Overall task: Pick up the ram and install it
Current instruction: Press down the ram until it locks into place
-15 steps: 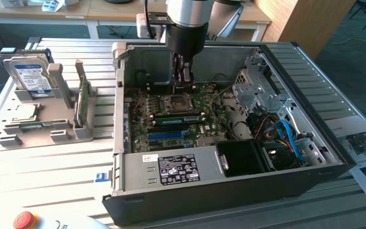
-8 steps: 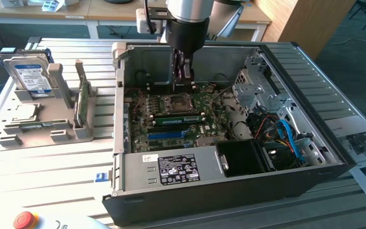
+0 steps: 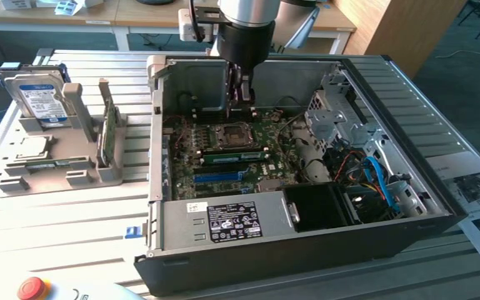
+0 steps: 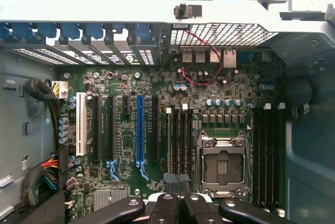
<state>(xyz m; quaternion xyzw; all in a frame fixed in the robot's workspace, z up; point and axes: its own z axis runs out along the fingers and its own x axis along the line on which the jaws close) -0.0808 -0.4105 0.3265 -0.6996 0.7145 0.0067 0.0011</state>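
A long, narrow green ram [image 3: 235,155] stands on edge in a slot on the motherboard [image 3: 223,169], just in front of the CPU socket [image 3: 227,133] inside the open computer case [image 3: 307,250]. My gripper [image 3: 242,100] hangs above the board, over the socket and apart from the ram. In the wrist view my gripper [image 4: 178,180] is shut, its two dark fingertips pressed together with nothing between them. It hovers over the end of the black memory slots [image 4: 179,135] next to the CPU socket [image 4: 222,166].
On the exterior view's left a grey holder [image 3: 32,178] carries a silver hard drive [image 3: 42,100] and a wider green card [image 3: 107,128] on edge. Case walls, the drive cage [image 3: 340,122], blue cables [image 3: 377,178] and the power supply [image 3: 223,222] hem in the board. A red button [image 3: 33,289] sits in front.
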